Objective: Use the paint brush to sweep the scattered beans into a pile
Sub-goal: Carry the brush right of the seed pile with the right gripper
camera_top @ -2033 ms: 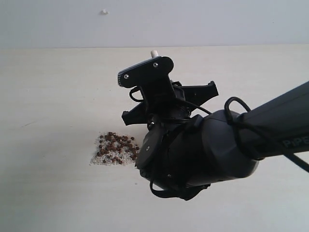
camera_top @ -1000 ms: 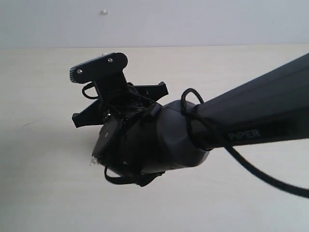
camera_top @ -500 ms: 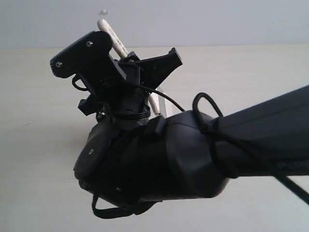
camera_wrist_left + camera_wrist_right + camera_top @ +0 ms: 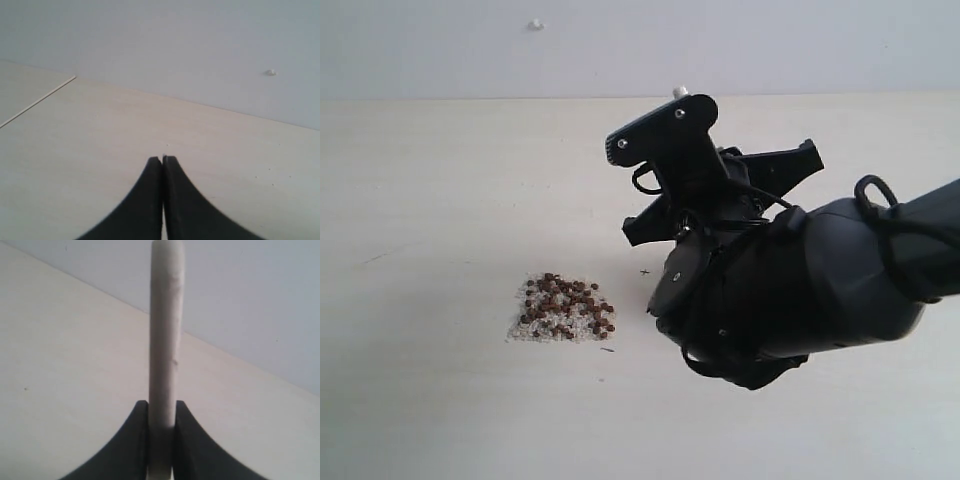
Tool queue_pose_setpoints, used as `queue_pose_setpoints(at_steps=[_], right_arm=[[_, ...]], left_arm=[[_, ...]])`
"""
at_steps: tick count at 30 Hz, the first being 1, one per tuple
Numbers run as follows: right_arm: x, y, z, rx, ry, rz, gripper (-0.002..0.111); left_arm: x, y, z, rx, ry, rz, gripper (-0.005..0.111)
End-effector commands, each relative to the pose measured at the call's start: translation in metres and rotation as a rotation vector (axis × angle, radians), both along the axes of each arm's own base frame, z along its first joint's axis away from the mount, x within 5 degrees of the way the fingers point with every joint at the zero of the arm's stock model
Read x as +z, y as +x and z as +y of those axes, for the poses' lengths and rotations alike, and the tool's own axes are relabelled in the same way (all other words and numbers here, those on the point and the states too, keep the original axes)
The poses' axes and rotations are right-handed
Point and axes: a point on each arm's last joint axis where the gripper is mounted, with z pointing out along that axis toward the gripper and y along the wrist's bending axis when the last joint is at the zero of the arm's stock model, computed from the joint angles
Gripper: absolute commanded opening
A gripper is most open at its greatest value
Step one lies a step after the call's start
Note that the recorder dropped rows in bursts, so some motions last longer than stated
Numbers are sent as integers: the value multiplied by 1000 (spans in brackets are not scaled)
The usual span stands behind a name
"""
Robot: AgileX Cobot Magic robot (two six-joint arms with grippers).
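Beans [image 4: 563,308] piled on table [image 4: 420,200], right gripper [image 4: 161,409] clamping paint brush [image 4: 166,330], left gripper [image 4: 162,161] closed

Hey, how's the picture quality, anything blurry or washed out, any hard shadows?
Exterior view: flat, even light, no hard shadows on the pale table; the pile of tiny reddish-brown beans reads fairly sharp. Left wrist view: the shut black left gripper is soft-edged. Right wrist view: the pale wooden paint brush handle, clamped in the right gripper, looks blurred.
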Motion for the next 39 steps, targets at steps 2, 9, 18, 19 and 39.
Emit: queue_pose_setpoints(at_steps=[2, 9, 18, 19, 39], right_arm=[[2, 3, -3, 14, -13, -1, 0], [7, 27, -6, 102, -111, 100, 0], [42, 95, -26, 187, 34, 387, 0], [47, 98, -30, 181, 44, 412, 0], [83, 133, -127, 406, 720, 698, 0]], left_arm=[[1, 0, 0, 0, -4, -11, 0], [1, 0, 0, 0, -4, -11, 0], [1, 0, 0, 0, -4, -11, 0], [1, 0, 0, 0, -4, -11, 0], [1, 0, 0, 0, -4, -11, 0]])
